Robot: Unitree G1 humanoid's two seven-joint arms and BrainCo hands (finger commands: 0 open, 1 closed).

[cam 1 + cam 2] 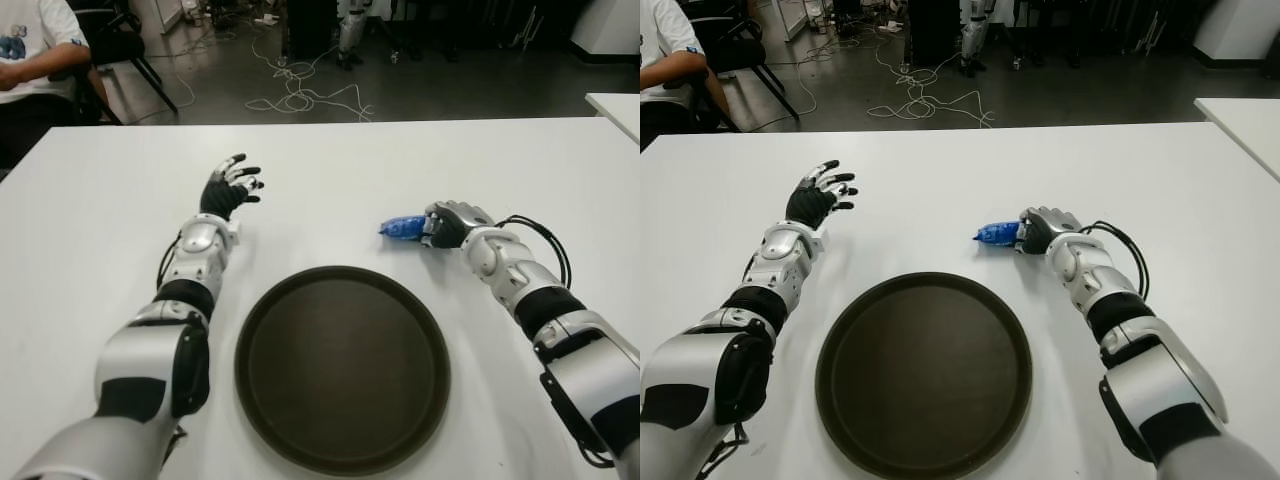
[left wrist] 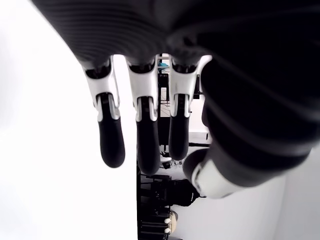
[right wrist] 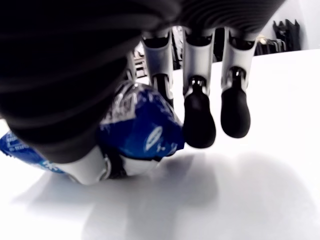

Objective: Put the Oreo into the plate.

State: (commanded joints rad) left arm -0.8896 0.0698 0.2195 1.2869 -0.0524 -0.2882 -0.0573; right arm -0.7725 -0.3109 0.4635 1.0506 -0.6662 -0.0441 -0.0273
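The Oreo [image 1: 402, 227] is a small blue pack held in my right hand just above the white table [image 1: 100, 220], just beyond the far right rim of the round dark plate [image 1: 340, 370]. My right hand [image 1: 450, 222] sits at the pack's right end. In the right wrist view its thumb and index finger close around the Oreo [image 3: 145, 125], while the other fingers [image 3: 199, 120] curl down beside it, just above the table. My left hand [image 1: 230, 185] shows to the far left of the plate, its fingers [image 2: 142, 135] spread and holding nothing.
A person [image 1: 30, 50] sits on a chair past the table's far left corner. Cables [image 1: 300, 95] lie on the floor behind the table. The corner of a second white table [image 1: 615, 105] shows at the far right.
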